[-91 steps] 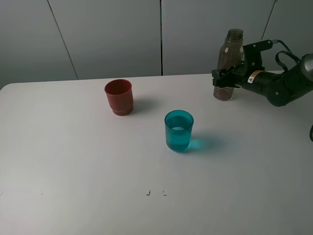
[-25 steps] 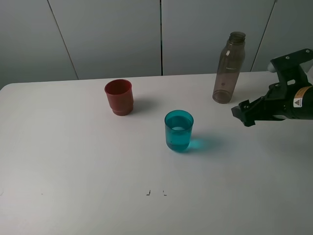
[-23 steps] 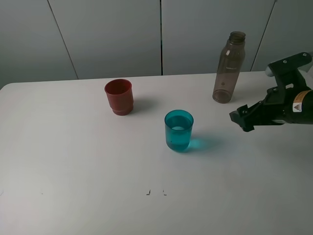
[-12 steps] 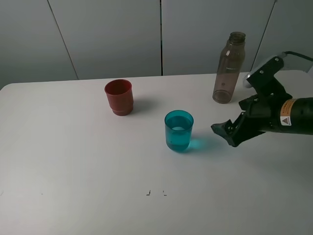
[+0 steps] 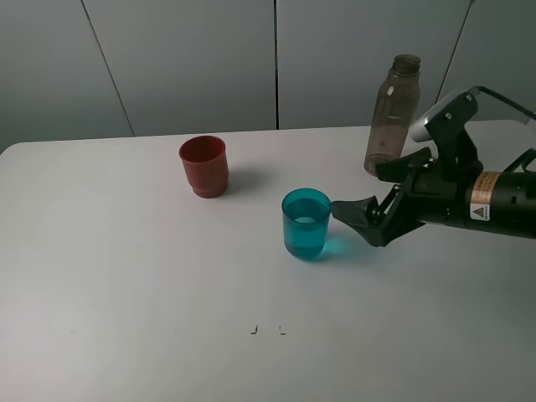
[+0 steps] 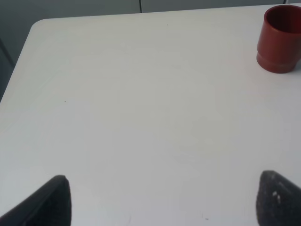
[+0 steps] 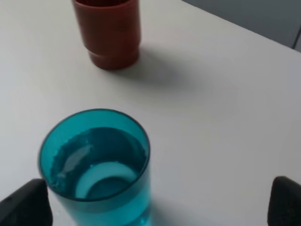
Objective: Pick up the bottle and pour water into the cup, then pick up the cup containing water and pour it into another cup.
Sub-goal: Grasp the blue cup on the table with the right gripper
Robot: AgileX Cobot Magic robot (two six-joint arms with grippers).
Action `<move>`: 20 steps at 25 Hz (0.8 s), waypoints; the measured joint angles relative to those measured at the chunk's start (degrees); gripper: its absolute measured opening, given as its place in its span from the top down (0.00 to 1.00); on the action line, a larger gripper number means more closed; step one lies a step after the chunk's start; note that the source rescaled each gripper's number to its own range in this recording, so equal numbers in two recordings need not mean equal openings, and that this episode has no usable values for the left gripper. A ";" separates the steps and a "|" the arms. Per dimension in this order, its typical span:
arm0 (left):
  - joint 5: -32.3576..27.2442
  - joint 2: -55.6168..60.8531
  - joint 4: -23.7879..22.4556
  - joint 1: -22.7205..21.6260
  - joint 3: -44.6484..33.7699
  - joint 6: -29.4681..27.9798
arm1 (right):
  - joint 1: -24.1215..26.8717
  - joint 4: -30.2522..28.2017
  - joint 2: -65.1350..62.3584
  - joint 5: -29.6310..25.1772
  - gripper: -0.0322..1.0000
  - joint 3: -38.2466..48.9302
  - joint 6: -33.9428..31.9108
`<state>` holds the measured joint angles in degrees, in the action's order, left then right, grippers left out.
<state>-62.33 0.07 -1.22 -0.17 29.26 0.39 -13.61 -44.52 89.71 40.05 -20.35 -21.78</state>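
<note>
The right gripper (image 5: 356, 191) hovers low over the table (image 5: 126, 276), just to the right of the cup (image 5: 306, 224). Its fingers (image 7: 26, 205) are spread wide apart and grip nothing. From the right wrist camera, the teal cup lies partly inside the gap, close to one finger and well away from the other. That near fingertip is just beside the cup's wall, and I cannot tell whether it touches.

The cup stands upright near the middle of the table with water in it. The red cup (image 5: 203, 165) stands upright further back and to the left, well apart from it. The bottle (image 5: 391, 117) stands upright at the far right, behind the right arm, with nothing on it.

The left gripper (image 6: 164, 202) hangs above bare table, its fingertips wide apart and empty.
</note>
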 joint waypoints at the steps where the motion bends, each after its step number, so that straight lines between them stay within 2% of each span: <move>1: 0.00 0.00 0.00 0.00 0.00 0.00 | 0.00 -0.14 1.13 0.57 0.00 0.10 0.00; 5: 0.00 0.00 0.00 0.00 0.00 0.00 | 0.00 -1.14 4.38 1.26 0.00 0.37 0.00; 12: 0.00 0.00 0.00 0.00 0.00 0.00 | 0.00 -5.65 11.02 2.92 0.00 0.37 4.94; 20: 0.00 0.00 0.00 0.00 0.00 0.00 | 0.00 -5.94 14.82 3.96 0.00 -1.70 7.43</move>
<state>-62.33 0.07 -1.22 -0.17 29.26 0.39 -13.61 -50.46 104.52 44.02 -22.05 -14.35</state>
